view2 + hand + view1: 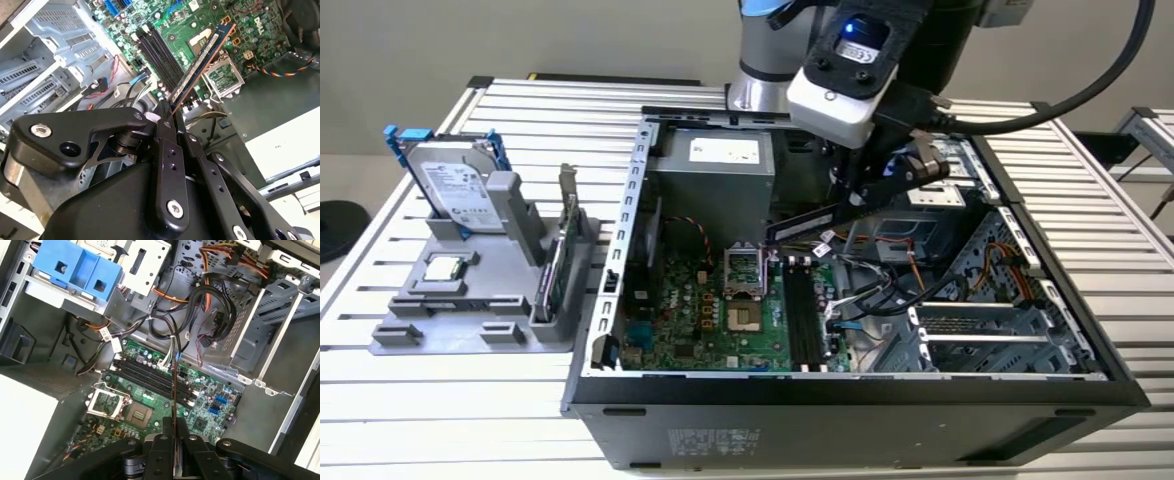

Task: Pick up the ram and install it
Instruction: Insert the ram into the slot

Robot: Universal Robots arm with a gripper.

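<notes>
Slatted metal bench (440, 420) carries an open PC case (854, 395). Inside it the ram (803, 222) hangs tilted in the air, clamped at one end between the fingers (167, 150), with its free end reaching out over the CPU socket (744, 272). It is held clear above the long black slots (803, 318), which run along the green motherboard (707, 325) just beside the socket. Outside the case, at the exterior view's left, a grey holder (454, 335) keeps a hard drive (454, 185) upright, a CPU chip (444, 268) lying flat and a card (550, 275) standing on edge.
</notes>
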